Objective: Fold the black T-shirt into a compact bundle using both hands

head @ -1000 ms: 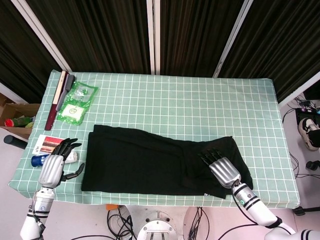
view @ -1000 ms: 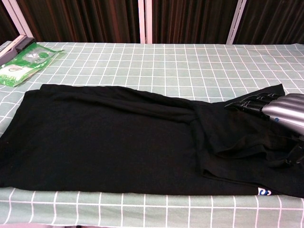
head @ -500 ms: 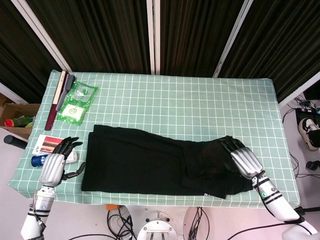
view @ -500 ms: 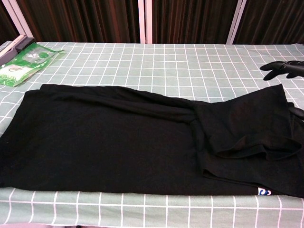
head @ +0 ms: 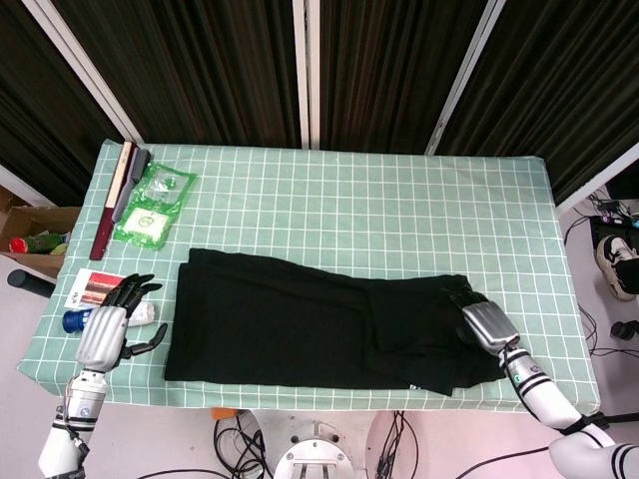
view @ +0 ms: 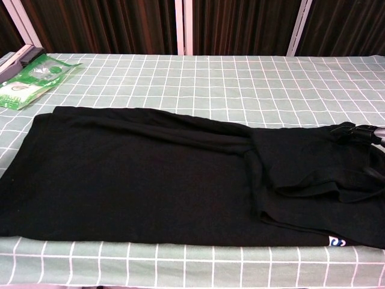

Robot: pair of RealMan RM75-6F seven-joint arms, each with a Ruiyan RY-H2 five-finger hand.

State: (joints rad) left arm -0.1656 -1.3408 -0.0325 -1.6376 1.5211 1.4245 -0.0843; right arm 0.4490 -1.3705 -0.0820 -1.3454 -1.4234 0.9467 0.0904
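Since the right hand [head: 486, 323] slid back to the black T-shirt [head: 300, 319] edge at lower right, grip unclear, left hand [head: 105, 331] idles released, folding barely begun.

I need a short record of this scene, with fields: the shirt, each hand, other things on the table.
shirt: black T-shirt lies flat near the table's front edge, partly folded at its right end
right hand: right hand at the shirt's right edge, fingers on the cloth; grip unclear
left hand: left hand apart from the shirt, fingers spread, holds nothing
other things: green packets, dark flat case, card
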